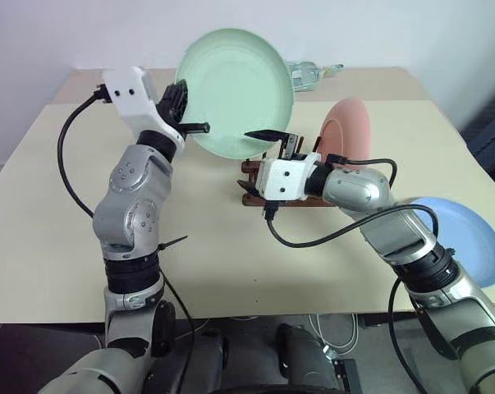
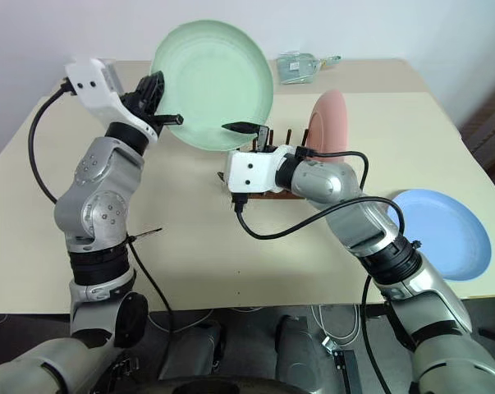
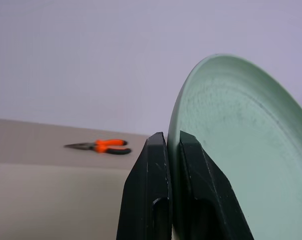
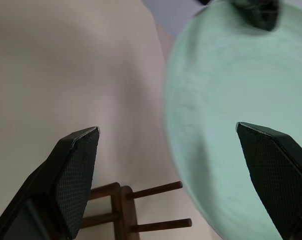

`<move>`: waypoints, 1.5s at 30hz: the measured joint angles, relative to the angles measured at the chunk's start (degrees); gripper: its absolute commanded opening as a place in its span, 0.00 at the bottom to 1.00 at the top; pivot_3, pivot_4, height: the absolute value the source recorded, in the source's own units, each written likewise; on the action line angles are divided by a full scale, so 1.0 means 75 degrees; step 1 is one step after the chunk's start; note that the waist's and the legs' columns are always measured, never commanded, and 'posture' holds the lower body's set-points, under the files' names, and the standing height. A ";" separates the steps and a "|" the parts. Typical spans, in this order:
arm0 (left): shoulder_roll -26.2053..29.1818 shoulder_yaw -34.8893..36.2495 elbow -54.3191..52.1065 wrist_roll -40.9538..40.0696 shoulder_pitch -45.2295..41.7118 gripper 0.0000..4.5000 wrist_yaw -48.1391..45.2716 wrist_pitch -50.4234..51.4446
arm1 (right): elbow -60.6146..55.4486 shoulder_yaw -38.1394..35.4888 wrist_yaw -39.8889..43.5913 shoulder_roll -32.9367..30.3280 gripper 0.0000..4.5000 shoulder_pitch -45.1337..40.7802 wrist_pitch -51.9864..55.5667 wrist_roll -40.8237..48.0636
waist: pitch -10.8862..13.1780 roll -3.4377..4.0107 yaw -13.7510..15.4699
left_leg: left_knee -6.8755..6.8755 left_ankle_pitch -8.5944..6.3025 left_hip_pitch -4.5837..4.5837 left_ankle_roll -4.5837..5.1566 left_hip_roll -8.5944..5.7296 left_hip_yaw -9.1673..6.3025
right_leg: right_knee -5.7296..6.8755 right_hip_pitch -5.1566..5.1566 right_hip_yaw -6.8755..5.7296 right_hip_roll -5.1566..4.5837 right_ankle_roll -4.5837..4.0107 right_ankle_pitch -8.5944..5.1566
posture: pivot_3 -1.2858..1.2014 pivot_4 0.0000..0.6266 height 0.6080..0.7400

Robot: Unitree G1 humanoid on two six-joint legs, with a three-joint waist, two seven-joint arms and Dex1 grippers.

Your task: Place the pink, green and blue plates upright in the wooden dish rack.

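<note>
The left gripper (image 1: 191,116) has its two black fingers (image 3: 156,185) pinched on the rim of the green plate (image 1: 239,86), one finger on each face. It holds the plate up on edge above the table (image 1: 50,213), beyond and to the left of the wooden dish rack (image 4: 125,205). The left forearm rises from the near left and the gripper points forward, slightly upward.

The right gripper (image 4: 176,165) has its jaws spread wide and holds nothing. One fingertip lies just under the green plate's lower rim. Its forearm reaches in from the near right, lying over the rack.

The pink plate (image 1: 348,127) stands upright in the rack's right part. The blue plate (image 1: 469,234) lies flat at the table's near right edge.
</note>
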 measured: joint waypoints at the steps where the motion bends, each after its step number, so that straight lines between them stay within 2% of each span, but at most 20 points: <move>1: -0.0022 -0.0011 -0.0063 -0.0035 -0.0012 0.00 0.0046 0.0082 | 0.0083 0.0003 -0.0007 0.0022 0.80 0.0000 -0.0064 -0.0127 | 0.0000 0.0000 0.0000 | 0.0000 0.0000 0.0001 0.0001 0.0000 -0.0001 | 0.0001 0.0000 0.0000 0.0000 0.0000 0.0000 | 0.52 0.24 1.00; 8: -0.0137 -0.0018 -0.0155 -0.0298 0.0014 0.00 0.0209 0.0584 | 0.0310 -0.0069 -0.0021 0.0129 0.02 0.0002 -0.0236 -0.0682 | 0.0000 0.0000 0.0000 | 0.0000 0.0006 0.0001 -0.0009 0.0000 -0.0001 | 0.0002 0.0000 0.0001 0.0001 -0.0001 0.0000 | 0.52 0.24 1.00; 9: -0.0131 0.0012 -0.0152 -0.0312 0.0020 0.00 0.0215 0.0601 | 0.0311 -0.0081 -0.0021 0.0125 0.01 0.0007 -0.0347 -0.0762 | 0.0000 0.0000 -0.0002 | 0.0000 0.0006 0.0001 -0.0010 0.0000 -0.0001 | 0.0002 0.0000 0.0001 0.0002 -0.0001 0.0000 | 0.52 0.24 1.00; 12: -0.0573 0.0594 -0.0039 -0.0838 -0.0149 0.22 0.0558 0.0435 | 0.0306 -0.0116 -0.0115 0.0151 0.00 0.0043 -0.0555 -0.0981 | 0.0003 -0.0005 0.0009 | 0.0002 0.0006 -0.0001 -0.0009 0.0000 -0.0003 | 0.0000 0.0000 0.0002 0.0002 -0.0001 0.0000 | 0.52 0.24 1.00; 15: -0.0504 0.1716 0.0230 -0.1254 -0.0791 0.54 0.1160 -0.0217 | 0.0280 -0.0436 -0.0223 0.0246 0.00 0.0280 -0.0610 -0.0928 | 0.0006 -0.0009 0.0002 | -0.0003 0.0008 0.0003 -0.0015 0.0001 -0.0001 | 0.0000 0.0000 0.0002 0.0003 -0.0001 0.0001 | 0.52 0.24 1.00; 17: -0.0038 0.2000 0.0283 -0.1184 -0.0779 0.54 0.1227 -0.0513 | 0.0252 -0.0830 -0.0224 0.0314 0.00 0.0425 -0.0450 -0.0621 | 0.0005 -0.0008 -0.0010 | -0.0008 0.0014 0.0007 -0.0024 0.0001 0.0003 | 0.0000 0.0000 0.0007 0.0004 -0.0001 0.0000 | 0.52 0.24 1.00; 20: 0.1007 0.1725 0.0612 -0.0584 -0.0088 0.54 0.0770 -0.0736 | -0.0328 -0.1829 -0.0037 0.0797 0.00 0.0688 0.0263 0.0798 | 0.0005 -0.0004 -0.0021 | -0.0009 0.0016 0.0007 -0.0026 0.0002 0.0001 | 0.0003 -0.0002 0.0014 0.0012 -0.0003 0.0001 | 0.52 0.24 1.00; 22: 0.1730 0.1118 0.0779 -0.0188 0.0681 0.54 -0.0073 -0.0897 | -0.0957 -0.2714 0.0106 0.1207 0.00 0.0693 0.1451 0.2566 | 0.0005 -0.0003 -0.0021 | -0.0009 0.0001 0.0007 0.0001 0.0002 -0.0001 | 0.0003 0.0002 0.0017 0.0014 -0.0006 0.0002 | 0.52 0.24 1.00; 24: 0.2481 0.0302 0.0692 -0.0141 0.1708 0.54 -0.1392 -0.0917 | -0.1585 -0.3868 -0.0128 0.1650 0.00 0.0610 0.3068 0.5033 | 0.0002 0.0008 -0.0010 | -0.0010 -0.0005 0.0008 0.0011 0.0004 -0.0004 | 0.0001 0.0005 0.0019 0.0013 -0.0014 0.0004 | 0.52 0.24 1.00; 26: 0.2652 -0.0361 0.0659 -0.0276 0.2574 0.54 -0.2499 -0.0816 | -0.1916 -0.4841 -0.0782 0.1846 0.00 0.0382 0.4280 0.7094 | 0.0008 0.0015 0.0018 | -0.0007 -0.0009 0.0001 0.0018 0.0008 -0.0006 | -0.0002 -0.0002 0.0019 0.0008 -0.0048 -0.0003 | 0.52 0.24 1.00; 29: 0.3240 -0.1298 0.0179 -0.0448 0.3402 0.54 -0.3853 -0.0685 | -0.2030 -0.5631 -0.2121 0.2144 0.00 0.0234 0.5222 0.8957 | 0.0008 0.0016 -0.0021 | -0.0015 -0.0010 0.0001 0.0017 0.0021 0.0000 | 0.0007 -0.0021 0.0018 0.0020 -0.0056 -0.0003 | 0.52 0.24 1.00; 31: 0.3601 -0.1746 -0.0245 -0.0455 0.3746 0.54 -0.4499 -0.0685 | -0.2021 -0.5853 -0.2835 0.2169 0.00 0.0376 0.5550 0.9524 | 0.0009 0.0042 -0.0029 | -0.0019 -0.0010 0.0000 0.0017 0.0021 0.0006 | 0.0008 -0.0028 0.0020 0.0020 -0.0057 -0.0003 | 0.52 0.24 1.00; 34: 0.3668 -0.2127 -0.0672 -0.0567 0.4017 0.54 -0.4993 -0.0580 | -0.2057 -0.5839 -0.3465 0.2206 0.00 0.0835 0.5813 1.0006 | 0.0011 0.0057 -0.0037 | -0.0020 -0.0009 0.0000 0.0019 0.0022 0.0014 | 0.0007 -0.0029 0.0025 0.0019 -0.0055 -0.0002 | 0.52 0.24 1.00; 45: 0.3453 -0.2272 -0.0852 -0.0657 0.4012 0.54 -0.5117 -0.0383 | -0.1690 -0.5554 -0.4382 0.2037 0.00 0.1245 0.6193 1.0706 | 0.0011 0.0059 -0.0042 | -0.0013 -0.0008 0.0000 0.0021 0.0021 0.0020 | 0.0011 -0.0029 0.0027 0.0020 -0.0052 -0.0001 | 0.52 0.24 1.00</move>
